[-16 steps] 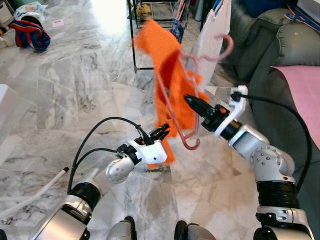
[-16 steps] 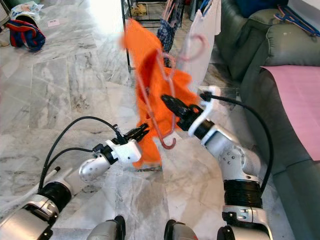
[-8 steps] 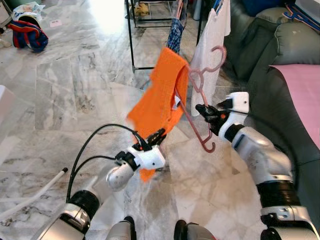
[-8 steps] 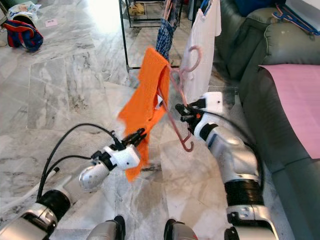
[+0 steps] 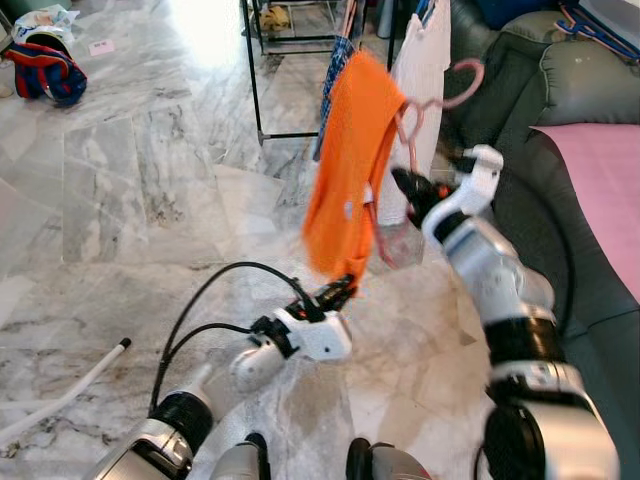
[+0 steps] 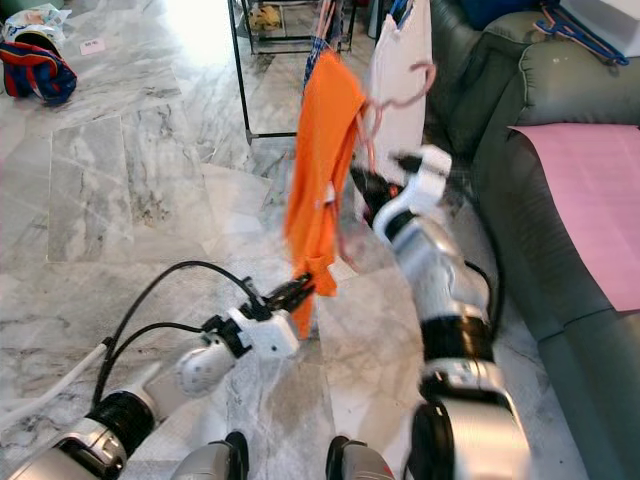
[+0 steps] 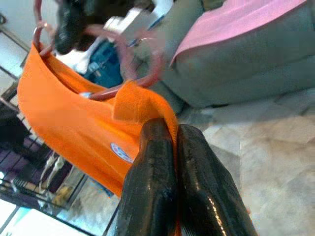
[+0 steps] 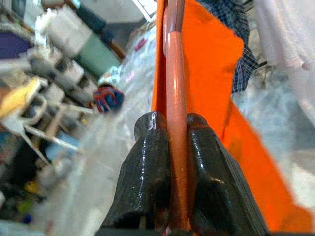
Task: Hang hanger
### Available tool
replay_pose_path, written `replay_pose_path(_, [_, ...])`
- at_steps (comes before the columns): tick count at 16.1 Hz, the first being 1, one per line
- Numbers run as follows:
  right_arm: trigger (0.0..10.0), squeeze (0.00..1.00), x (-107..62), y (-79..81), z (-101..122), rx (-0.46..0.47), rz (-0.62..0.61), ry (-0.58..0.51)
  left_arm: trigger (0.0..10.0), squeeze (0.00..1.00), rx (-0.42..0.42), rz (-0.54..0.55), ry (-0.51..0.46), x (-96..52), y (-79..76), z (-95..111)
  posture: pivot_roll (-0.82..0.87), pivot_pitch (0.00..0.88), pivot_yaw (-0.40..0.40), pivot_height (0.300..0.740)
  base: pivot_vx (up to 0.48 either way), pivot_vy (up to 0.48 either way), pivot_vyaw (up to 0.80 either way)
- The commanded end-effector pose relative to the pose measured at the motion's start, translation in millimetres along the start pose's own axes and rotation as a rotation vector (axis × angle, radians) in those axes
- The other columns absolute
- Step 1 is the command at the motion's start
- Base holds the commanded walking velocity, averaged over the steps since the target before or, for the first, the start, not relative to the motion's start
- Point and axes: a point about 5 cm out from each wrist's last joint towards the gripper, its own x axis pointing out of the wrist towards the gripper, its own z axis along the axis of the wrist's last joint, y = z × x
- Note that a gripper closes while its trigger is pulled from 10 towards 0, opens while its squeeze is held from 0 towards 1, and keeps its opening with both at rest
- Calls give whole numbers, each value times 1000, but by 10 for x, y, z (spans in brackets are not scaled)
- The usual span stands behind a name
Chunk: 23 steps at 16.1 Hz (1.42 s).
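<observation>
Now clamped in the right gripper (image 5: 405, 183): pink hanger (image 8: 175, 93), hook (image 5: 452, 88) up, rack (image 5: 252, 80) beyond. Below, left gripper (image 5: 343, 289) pinched on the orange cloth (image 5: 350, 150) hem.

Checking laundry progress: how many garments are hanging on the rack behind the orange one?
2: a white garment and a blue checked garment on the rack; more may be hidden.

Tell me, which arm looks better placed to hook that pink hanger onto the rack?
Probably the right: its tool grips the pink hanger, raised near the rack. The left tool sits low, pinching the orange cloth.
</observation>
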Motion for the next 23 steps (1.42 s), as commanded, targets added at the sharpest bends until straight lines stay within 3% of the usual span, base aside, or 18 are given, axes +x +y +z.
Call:
replay_pose_path(1, [10000, 0, 43, 53, 174, 92, -1, -83, 10000, 0, -11, -74, -11, -45, -175, 34, 17, 239, -41, 740, 0, 0, 0])
replay_pose_path(3, [10000, 0, 73, 141, 151, 51, 34, -73, 10000, 0, -34, -77, -3, -38, -199, 36, 16, 239, -46, 740, 0, 0, 0])
replay_pose_path(6, [10000, 0, 44, 130, 11, -150, 44, -31, 10000, 0, -86, -67, -11, -10, -156, 55, 20, 241, -47, 740, 0, 0, 0])
replay_pose_path(7, [10000, 0, 26, 121, -33, -207, 55, -24, 10000, 584, -110, -63, -12, 3, -148, 62, 19, 242, -47, 740, 0, 0, 0])
replay_pose_path(8, [10000, 0, -2, 141, -83, -310, 97, -17, 10000, 1000, -131, -64, -13, 15, -145, 66, 16, 244, -43, 740, 0, 0, 0])
replay_pose_path(13, [10000, 0, -103, 249, -218, -457, 240, -40, 10000, 1000, -119, -65, 13, 108, -132, 65, 10, 241, -34, 740, 0, 0, 0])
replay_pose_path(14, [10000, 0, -152, 206, -263, -528, 247, -53, 10000, 1000, -146, -67, -8, 160, -108, 109, 8, 240, -34, 740, 0, 0, 0])
replay_pose_path(17, [10000, 0, -221, 102, -295, -584, 234, -49, 10000, 1000, -163, -52, -40, 177, -79, 150, 4, 238, -31, 740, 0, 0, 0])
replay_pose_path(23, [10000, 0, -367, -67, -322, -754, 254, -46, 10000, 1000, -158, -45, -85, 5, 76, 133, 15, 241, -30, 740, 0, 0, 0])
